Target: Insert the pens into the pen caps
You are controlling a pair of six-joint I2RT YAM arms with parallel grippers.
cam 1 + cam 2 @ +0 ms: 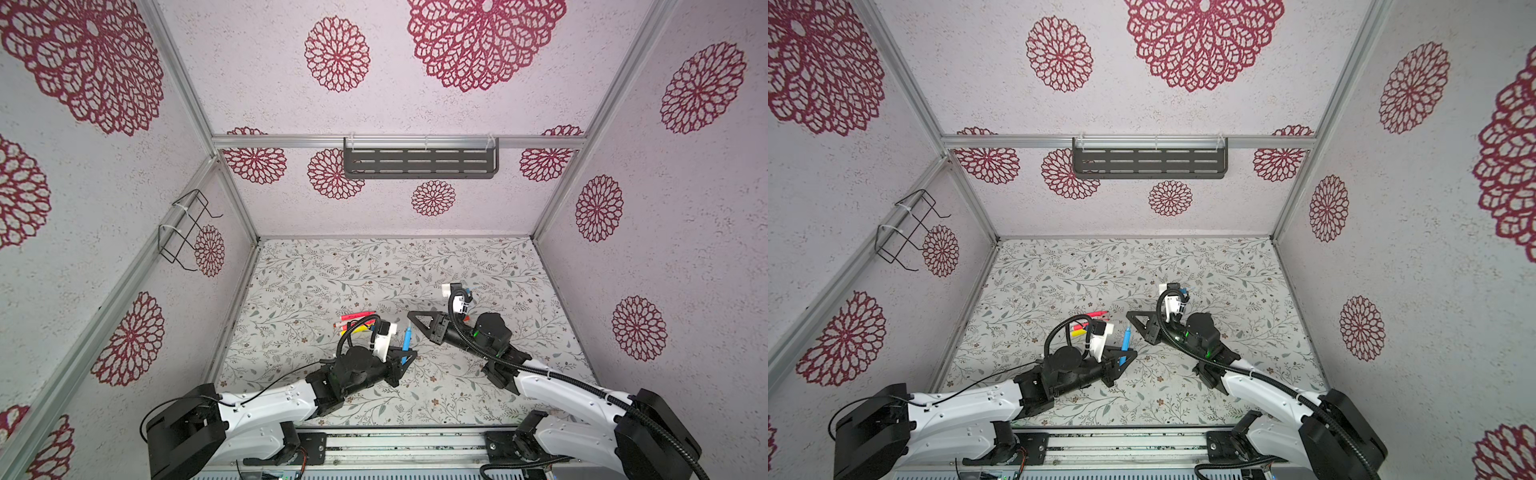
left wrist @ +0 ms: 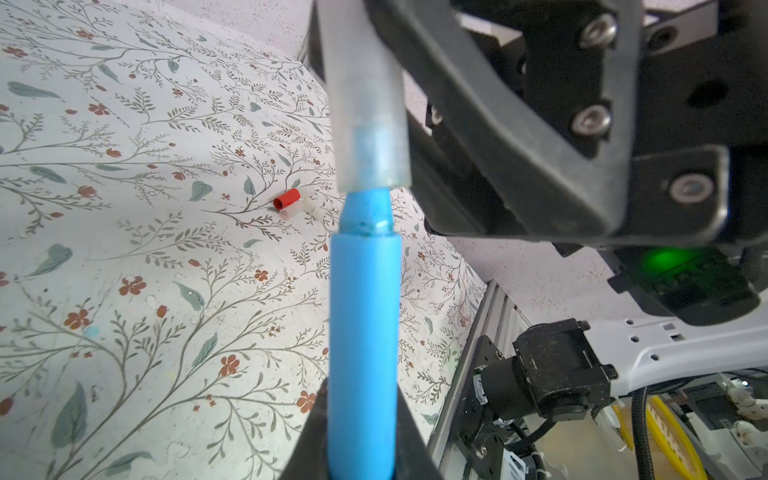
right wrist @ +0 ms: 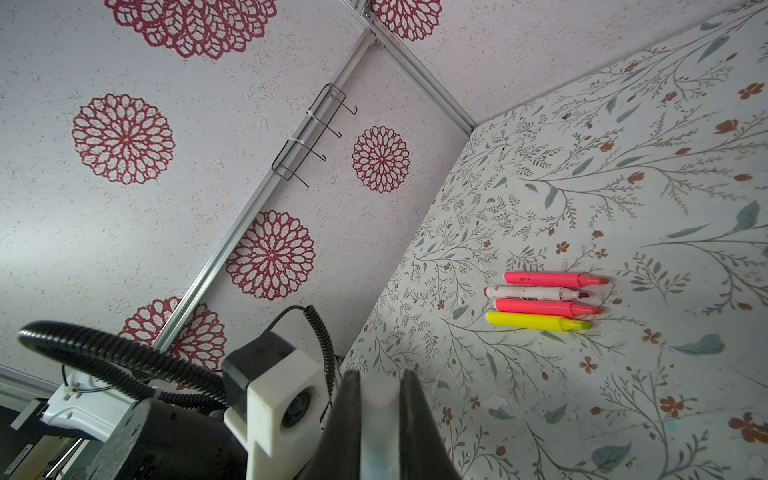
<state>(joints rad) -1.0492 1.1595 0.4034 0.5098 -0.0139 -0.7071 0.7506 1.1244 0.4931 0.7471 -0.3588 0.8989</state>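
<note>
Flowered table below, the left gripper clamps a blue pen lying six to twelve o'clock in a top view, its tip partly inside a pale cap pinched by the right gripper at twelve o'clock.

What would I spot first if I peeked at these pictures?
The bright blue pen stands out, held up by the left gripper in the middle of the flowery table, its tip poking into a pale cap pinched by the right gripper. Nearby on the table lie four pens in a row: pink, white, pink and yellow.
</note>
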